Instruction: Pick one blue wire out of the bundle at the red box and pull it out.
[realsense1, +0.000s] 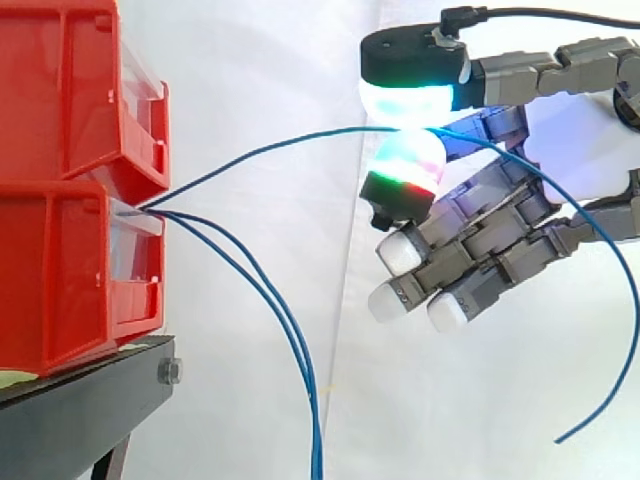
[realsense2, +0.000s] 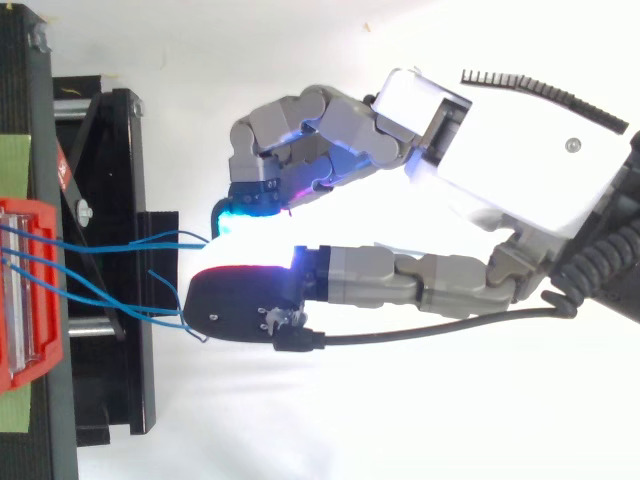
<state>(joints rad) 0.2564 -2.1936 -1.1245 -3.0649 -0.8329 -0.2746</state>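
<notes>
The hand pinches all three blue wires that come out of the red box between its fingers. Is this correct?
Not quite. In the side view the hand pinches just one blue wire between its fingers. The other two wires hang down loose from the red box.

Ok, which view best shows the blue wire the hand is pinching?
Side view: the pinched wire runs clear from the red box through the hand. Top view shows short stretches, tangled among other blue wires.

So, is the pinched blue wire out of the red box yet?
Not yet. The blue wire, pinched in the hand, runs back into the lower red box.
</notes>
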